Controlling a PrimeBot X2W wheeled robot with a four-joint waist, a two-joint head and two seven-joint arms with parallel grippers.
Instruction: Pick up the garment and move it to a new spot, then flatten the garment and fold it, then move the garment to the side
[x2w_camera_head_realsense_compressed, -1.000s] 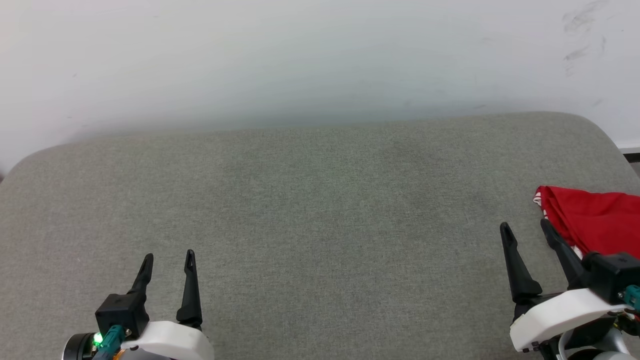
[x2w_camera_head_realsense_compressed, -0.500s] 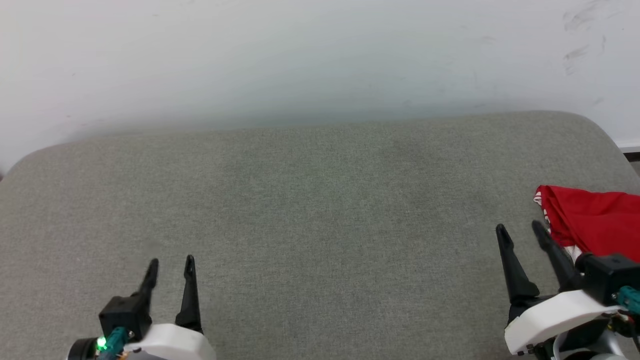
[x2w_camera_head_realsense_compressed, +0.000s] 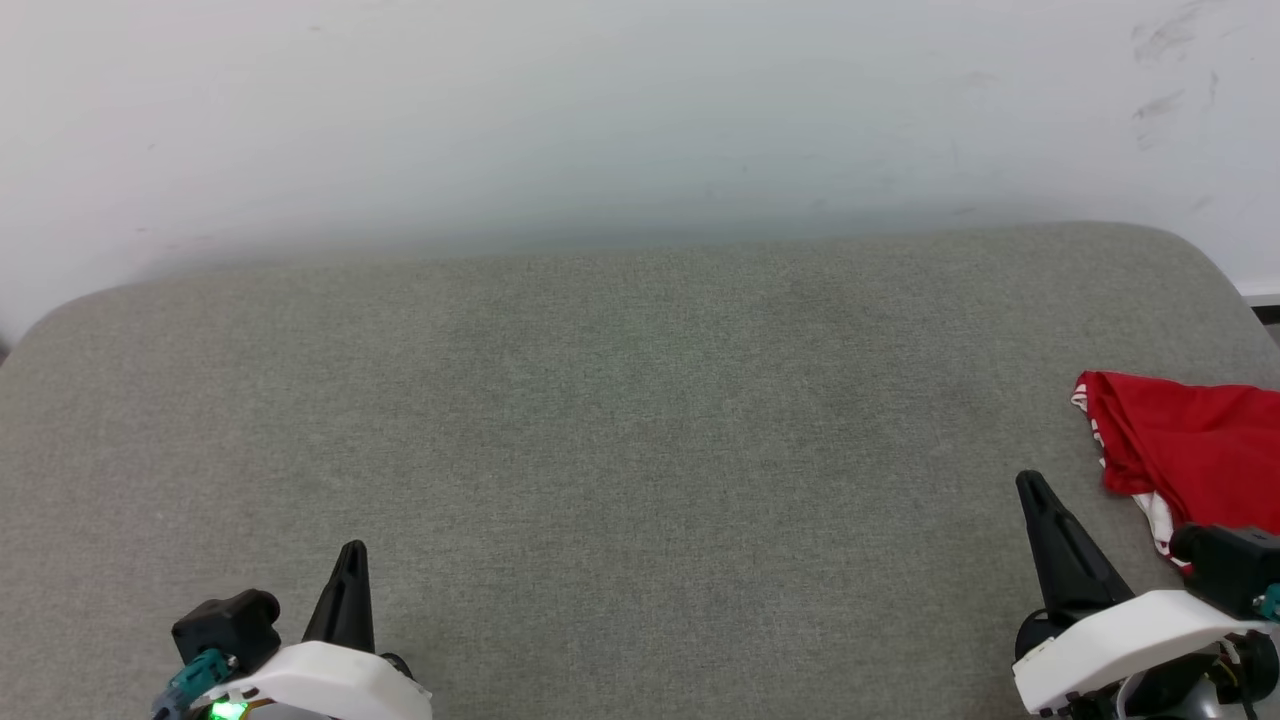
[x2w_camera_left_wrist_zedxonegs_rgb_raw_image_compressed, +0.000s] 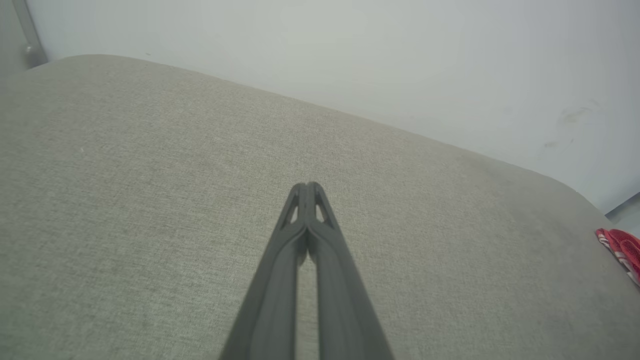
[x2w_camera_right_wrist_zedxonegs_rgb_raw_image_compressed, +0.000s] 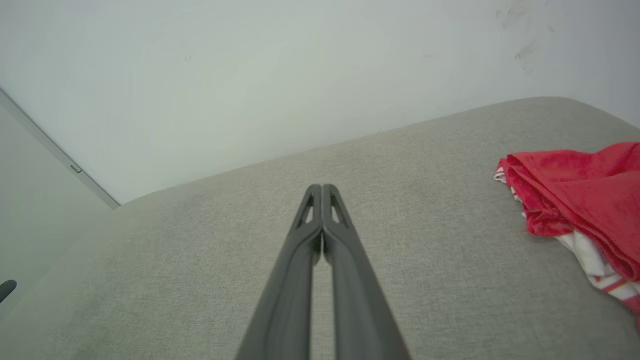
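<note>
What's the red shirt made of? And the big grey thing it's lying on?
The red shirt looks like soft, matte cloth: it lies in limp folds. The grey surface seems to be padded woven fabric: speckled weave, rounded edges.

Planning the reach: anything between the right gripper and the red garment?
Nothing visible. The right gripper, shut and empty, sits just left of the garment, apart from it, with bare grey cushion between them.

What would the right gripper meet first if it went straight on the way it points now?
Probably the grey cushion, or the white wall behind it; depth is unclear. The right gripper, shut, points across the cushion, and the red shirt lies off to the side of that line.
</note>
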